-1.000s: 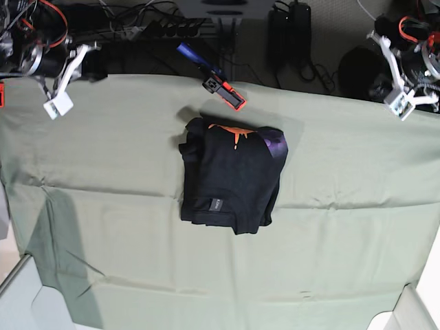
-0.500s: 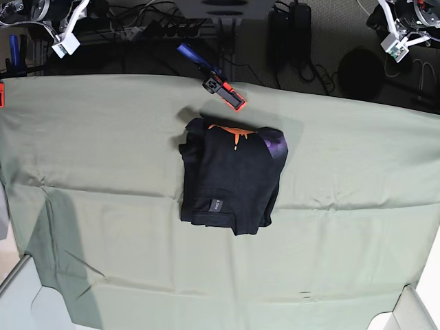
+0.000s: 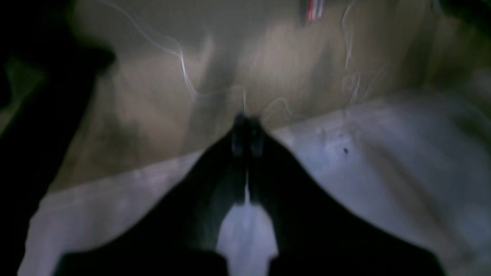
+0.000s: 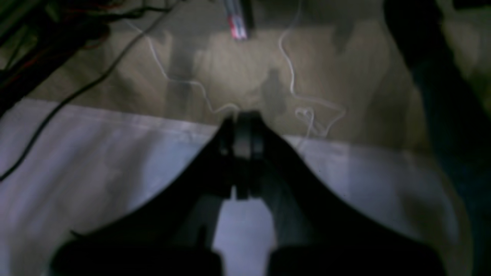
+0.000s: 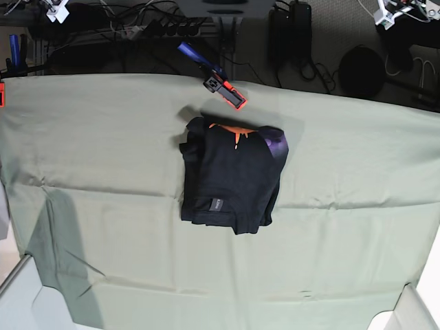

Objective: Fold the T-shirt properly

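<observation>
The black T-shirt (image 5: 232, 177) lies folded into a compact rectangle in the middle of the pale green sheet (image 5: 103, 151). Its small label (image 5: 214, 204) faces up near the front edge, and an orange bit (image 5: 234, 130) and a purplish patch (image 5: 276, 143) show at the far edge. Only the tip of my left gripper (image 5: 383, 16) shows at the top right corner, far from the shirt. My right gripper (image 5: 56, 10) is at the top left corner. In the blurred wrist views the left gripper (image 3: 247, 134) and the right gripper (image 4: 241, 134) are both shut on nothing.
An orange and blue clamp (image 5: 221, 84) lies at the sheet's far edge, just behind the shirt. A round black disc (image 5: 361, 72) sits beyond the far right edge. Cables and a power strip (image 5: 175, 29) run along the back. White boxes stand at the front corners.
Both arms have drawn back from the sheet's far corners to the top corners of the base view. The folded T-shirt has not moved.
</observation>
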Motion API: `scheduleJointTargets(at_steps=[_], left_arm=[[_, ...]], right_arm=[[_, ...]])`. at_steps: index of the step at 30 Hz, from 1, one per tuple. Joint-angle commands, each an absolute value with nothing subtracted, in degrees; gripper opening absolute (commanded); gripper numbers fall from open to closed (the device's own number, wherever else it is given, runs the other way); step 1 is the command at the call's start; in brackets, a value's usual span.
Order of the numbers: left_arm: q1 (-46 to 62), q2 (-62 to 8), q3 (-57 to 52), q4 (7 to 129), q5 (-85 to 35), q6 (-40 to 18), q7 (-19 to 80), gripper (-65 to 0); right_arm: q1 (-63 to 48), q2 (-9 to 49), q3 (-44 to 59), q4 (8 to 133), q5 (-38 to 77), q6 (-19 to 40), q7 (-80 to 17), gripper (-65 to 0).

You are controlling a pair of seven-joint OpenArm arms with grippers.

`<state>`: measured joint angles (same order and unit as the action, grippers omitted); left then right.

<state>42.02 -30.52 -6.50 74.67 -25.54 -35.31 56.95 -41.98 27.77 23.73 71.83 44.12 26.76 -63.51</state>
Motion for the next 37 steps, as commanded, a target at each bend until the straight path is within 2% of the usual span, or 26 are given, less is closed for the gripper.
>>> scheduleJointTargets(at_steps=[1,5,9,12,19,27,32,37], left_arm=[[41.3,-31.3,-4.5,73.0,-24.8,-34.7,57.3,-65.0],[34.0,-30.9,6.1,63.4,-22.4,-30.9,57.5,-65.0],[24.8,-27.5,14.0,51.4,-19.3,-30.6,60.2,-65.0],[17.2,-24.4,19.4,40.6,-17.7,-30.6,60.3,-65.0],[1.5,-17.1,31.2,21.4,-16.4,-28.7,57.9,-65.0],[-7.5,-11.8,41.1,16.7,-16.5,-25.9,58.7,-65.0],[-9.4,-9.0,40.8,16.5,-16.5,-24.2,58.4,-65.0],[-9.0,-8.2,35.1,16.5,-14.0,-24.2,58.3,-65.0]], right_arm=[[-40.8,28.6,23.5,70.0,43.5,30.2,-64.2,-65.0],[-33.8,28.6,19.2,60.3,40.6,28.4,-66.9,-65.0],[-26.4,28.5,10.8,49.9,34.2,23.8,-67.1,-65.0],[-20.5,28.4,3.8,42.2,33.4,21.1,-67.1,-65.0],[-8.7,25.0,-3.7,29.5,33.5,20.8,-68.9,-65.0],[0.1,20.2,-3.9,22.1,33.4,20.7,-69.4,-65.0],[4.4,19.2,-3.9,21.2,33.4,20.7,-66.8,-65.0],[8.1,18.9,-3.9,21.2,33.4,20.7,-66.8,-65.0]])
